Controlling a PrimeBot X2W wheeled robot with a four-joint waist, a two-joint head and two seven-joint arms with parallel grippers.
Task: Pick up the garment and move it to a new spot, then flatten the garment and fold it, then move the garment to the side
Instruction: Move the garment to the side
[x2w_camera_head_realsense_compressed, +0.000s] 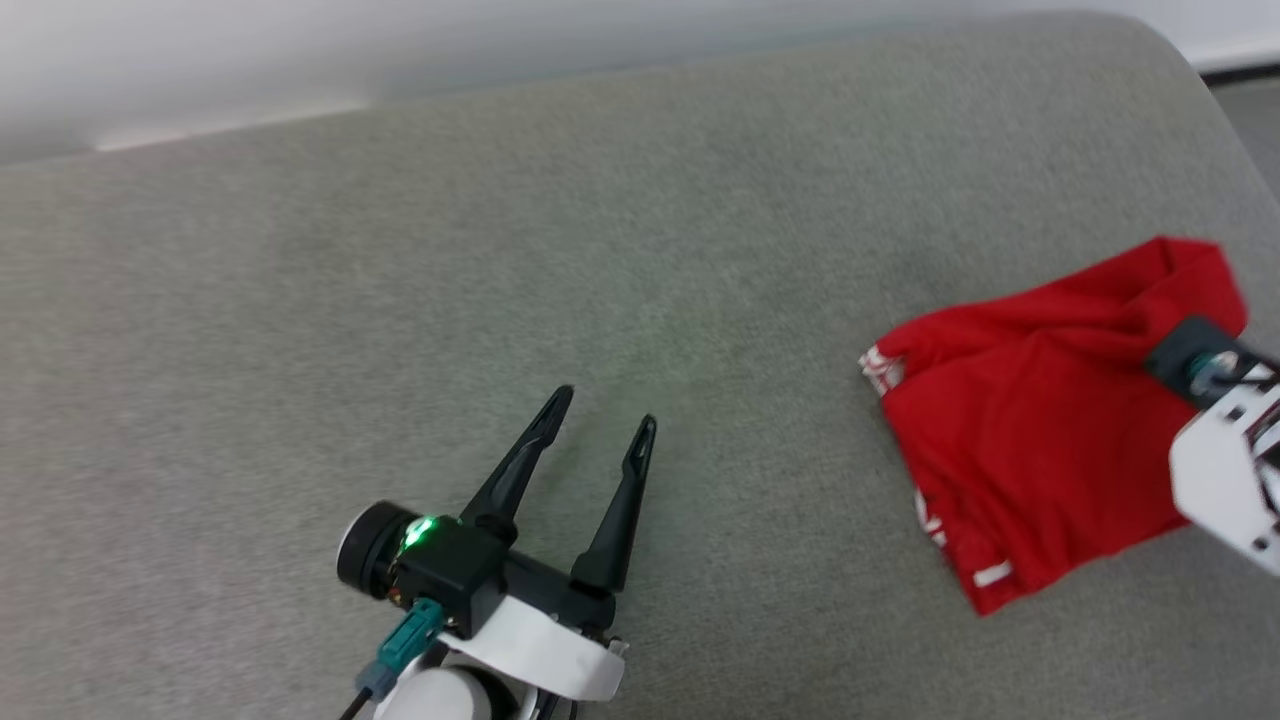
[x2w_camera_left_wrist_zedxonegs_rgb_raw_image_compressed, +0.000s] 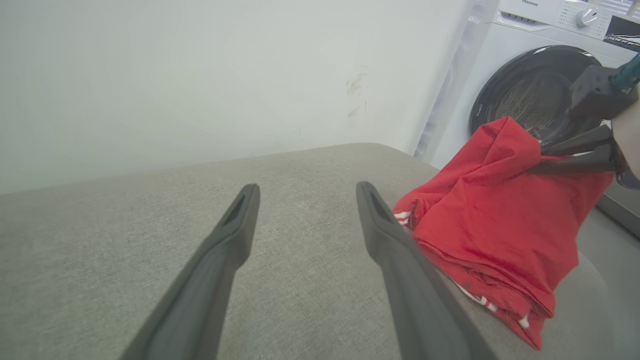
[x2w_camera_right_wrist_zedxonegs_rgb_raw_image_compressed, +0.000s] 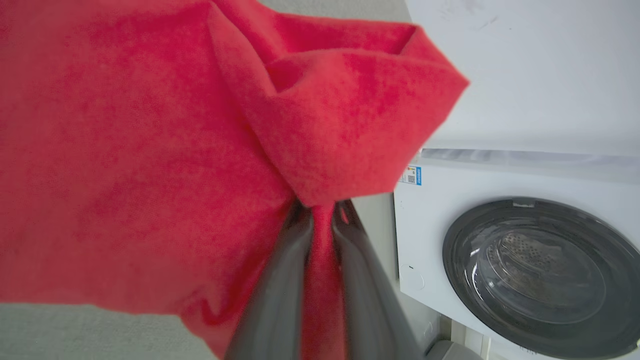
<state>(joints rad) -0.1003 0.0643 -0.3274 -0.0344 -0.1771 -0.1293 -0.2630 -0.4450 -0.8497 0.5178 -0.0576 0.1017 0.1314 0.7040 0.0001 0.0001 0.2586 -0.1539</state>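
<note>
The garment (x2w_camera_head_realsense_compressed: 1040, 430) is a red bundle with white trim, lying folded at the right of the grey padded surface (x2w_camera_head_realsense_compressed: 500, 250). One far corner of it is pulled up. My right gripper (x2w_camera_right_wrist_zedxonegs_rgb_raw_image_compressed: 322, 210) is shut on that raised red corner, with cloth pinched between its fingers. From the left wrist view, the right gripper (x2w_camera_left_wrist_zedxonegs_rgb_raw_image_compressed: 542, 160) meets the garment (x2w_camera_left_wrist_zedxonegs_rgb_raw_image_compressed: 500, 225) at its peak. My left gripper (x2w_camera_head_realsense_compressed: 606, 407) stands open over bare surface, well to the left of the garment, with nothing between its fingers.
A white front-loading washing machine (x2w_camera_left_wrist_zedxonegs_rgb_raw_image_compressed: 530, 90) stands just beyond the surface's right end, its round dark door (x2w_camera_right_wrist_zedxonegs_rgb_raw_image_compressed: 545, 280) closed. A pale wall (x2w_camera_left_wrist_zedxonegs_rgb_raw_image_compressed: 200, 75) runs along the far side. The surface rounds off at its far right corner.
</note>
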